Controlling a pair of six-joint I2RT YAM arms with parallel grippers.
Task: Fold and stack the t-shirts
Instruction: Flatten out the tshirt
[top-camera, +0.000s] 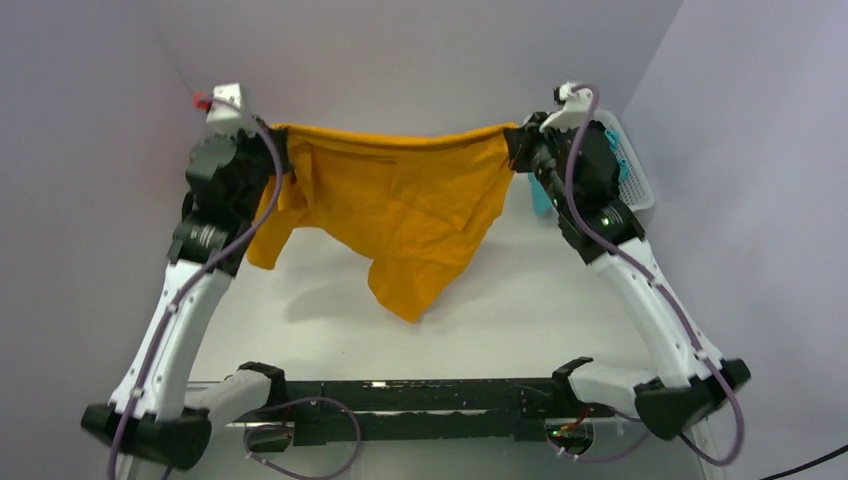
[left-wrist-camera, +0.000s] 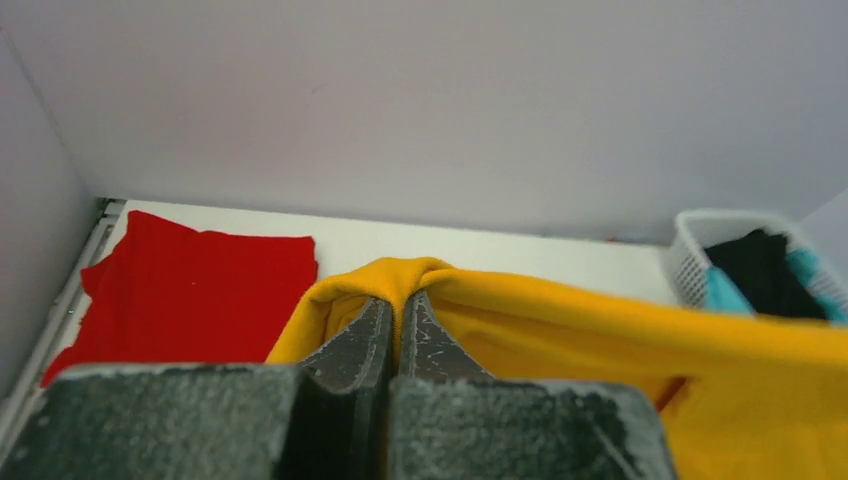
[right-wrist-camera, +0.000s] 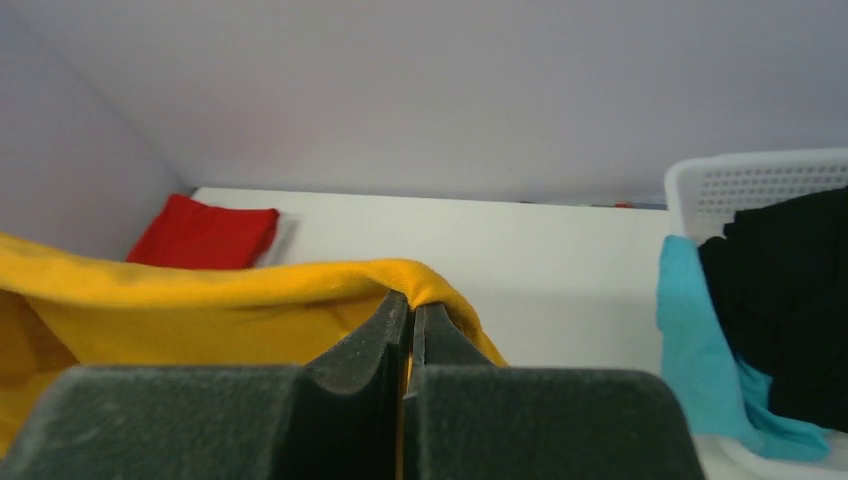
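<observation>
Mustard-orange t-shirt (top-camera: 400, 215) is what both of your pincers have hold of. Your left gripper (left-wrist-camera: 400, 300) has its jaws pressed together on a fold of the shirt's upper edge, and the cloth humps over the fingertips. Your right gripper (right-wrist-camera: 410, 300) is clamped the same way on the opposite end of that edge.

From above you see the two grippers raised and well apart at the far side of the table (top-camera: 560, 300), with the edge stretched between them in a shallow sag. Below that line the shirt hangs rumpled in the air. One sleeve droops beside your left arm, and the lowest corner dangles toward the middle of the table, throwing a shadow on the white surface. You cannot tell whether that corner touches the table.

Out past your left gripper, the red t-shirt (left-wrist-camera: 190, 290) lies flat and folded on the table in the far left corner, close to the walls. Out past your right gripper, the white lattice basket (right-wrist-camera: 740, 180) stands in the far right corner. The black t-shirt (right-wrist-camera: 790, 300) sits bunched inside it. The teal t-shirt (right-wrist-camera: 700, 340) lies beside the black one and hangs over the side of the basket that faces the held shirt.
</observation>
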